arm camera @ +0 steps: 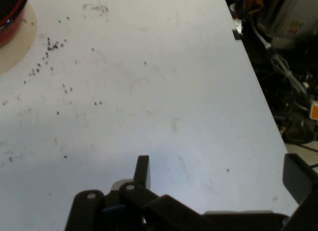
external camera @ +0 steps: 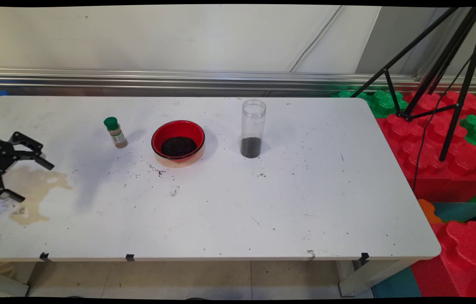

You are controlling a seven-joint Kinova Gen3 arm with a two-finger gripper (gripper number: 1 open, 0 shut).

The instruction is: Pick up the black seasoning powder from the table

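Observation:
My black gripper (external camera: pixel 34 181) hangs open over the table's left end, above a brownish stain (external camera: pixel 35 185), with nothing between its fingers. In the hand view the gripper (arm camera: pixel 218 174) shows two spread fingertips (arm camera: pixel 142 170) over bare white tabletop. Nearest to it stands a small spice bottle with a green cap (external camera: pixel 115 132). Further right sits a red bowl (external camera: pixel 178 140) holding dark grains, and its rim (arm camera: pixel 11 20) shows at the hand view's top left corner. A tall clear jar (external camera: pixel 252 128) with dark grains in its bottom stands to the right of the bowl.
Dark grains (external camera: pixel 157 171) lie scattered on the white table (external camera: pixel 305 190) in front of the bowl, also seen as specks (arm camera: pixel 49 57) in the hand view. A black tripod (external camera: pixel 436 76) and red and green foam blocks (external camera: pixel 432 139) stand beyond the table's right edge.

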